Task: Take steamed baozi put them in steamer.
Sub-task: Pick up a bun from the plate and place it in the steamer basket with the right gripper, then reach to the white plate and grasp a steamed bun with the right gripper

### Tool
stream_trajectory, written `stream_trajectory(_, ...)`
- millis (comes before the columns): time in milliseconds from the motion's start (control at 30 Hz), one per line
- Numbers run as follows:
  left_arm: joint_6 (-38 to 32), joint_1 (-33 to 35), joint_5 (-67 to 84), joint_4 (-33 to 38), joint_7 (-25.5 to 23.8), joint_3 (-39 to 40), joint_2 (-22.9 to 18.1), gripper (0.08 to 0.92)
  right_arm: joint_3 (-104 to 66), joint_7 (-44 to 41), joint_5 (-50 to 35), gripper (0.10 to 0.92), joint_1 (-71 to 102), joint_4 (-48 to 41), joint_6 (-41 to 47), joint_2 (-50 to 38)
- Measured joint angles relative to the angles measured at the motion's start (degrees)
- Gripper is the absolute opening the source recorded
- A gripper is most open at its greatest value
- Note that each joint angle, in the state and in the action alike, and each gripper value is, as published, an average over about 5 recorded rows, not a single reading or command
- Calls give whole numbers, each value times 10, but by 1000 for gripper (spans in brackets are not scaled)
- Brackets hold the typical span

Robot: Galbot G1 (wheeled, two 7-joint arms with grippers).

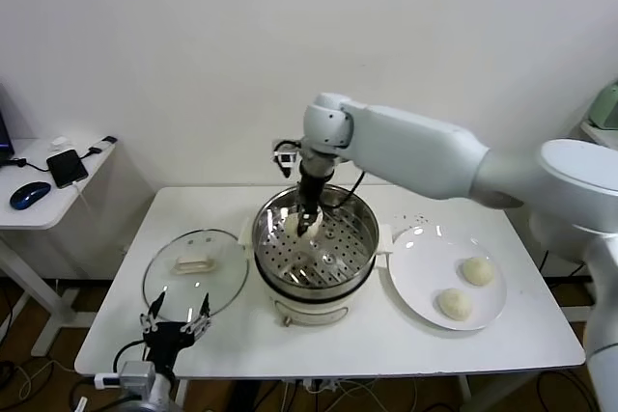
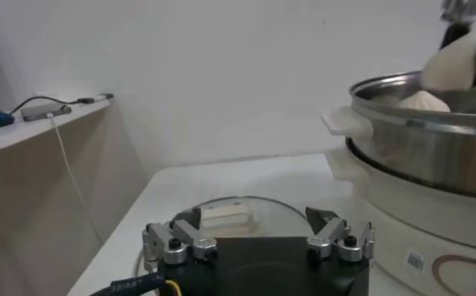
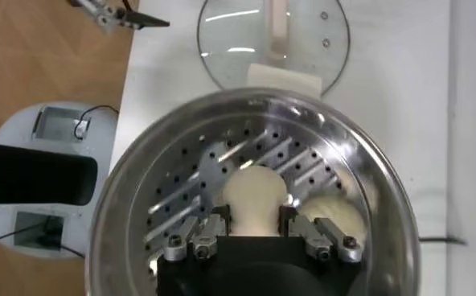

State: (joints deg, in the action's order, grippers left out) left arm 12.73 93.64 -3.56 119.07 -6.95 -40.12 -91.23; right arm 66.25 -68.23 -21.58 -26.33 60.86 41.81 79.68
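Nearest to the robot, the left gripper (image 1: 177,322) hangs at the front left edge of the white table (image 1: 483,349), its fingers (image 2: 337,237) spread wide and holding nothing. Just beyond it lies the round glass lid (image 1: 196,269), flat on the table with its white handle (image 2: 225,215) up, to the left of the steamer (image 1: 315,250).

Further right and near the front, a flat white plate (image 1: 422,270) carries two steamed baozi: one toward the near side (image 1: 454,304) and one a little farther back (image 1: 477,270), apart from each other. The plate sits just beside the steamer's right handle.

At the middle of the table stands the steamer, a shiny steel pot on a cream-white base, with a perforated tray (image 3: 191,199) inside. The right arm reaches in from the right and points down into the pot. The right gripper (image 3: 254,223) is clamped on a baozi (image 3: 256,193), one finger on either side of it, holding it over the perforated tray toward the pot's far left side; whether the bun touches the tray I cannot tell. Another baozi (image 3: 338,215) already lies on the tray just beside the held one.

Beyond the table's left end, a side desk (image 1: 29,211) holds a phone (image 1: 67,168) and a blue mouse (image 1: 29,194).
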Motion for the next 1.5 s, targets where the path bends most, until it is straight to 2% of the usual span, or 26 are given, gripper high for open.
stream_trajectory(267, 1, -2, 8, 0, 0, -1, 0, 823, -3, 15, 17, 466, 31, -39, 4, 40)
stream_trajectory(367, 1, -3, 10, -2, 0, 1, 0, 823, -4, 18, 21, 524, 36, -44, 4, 47)
stream_trajectory(700, 3, -6, 11, -8, 0, 4, -1, 823, -9, 25, 30, 794, 40, -40, 4, 43)
stream_trajectory(833, 4, -6, 11, -9, -1, 5, -3, 823, -13, 25, 34, 820, 32, -16, 4, 22)
stream_trajectory(1000, 7, -2, 12, -3, -3, 3, -3, 823, -11, 11, 36, 823, 0, 39, 4, -41)
stream_trajectory(1233, 12, 4, 18, 4, -10, 6, -3, 823, -6, -37, 45, 823, -66, 121, 0, -176)
stream_trajectory(1500, 17, 10, 24, 2, -13, 1, -2, 823, -13, -95, 93, 823, -68, 191, -81, -348)
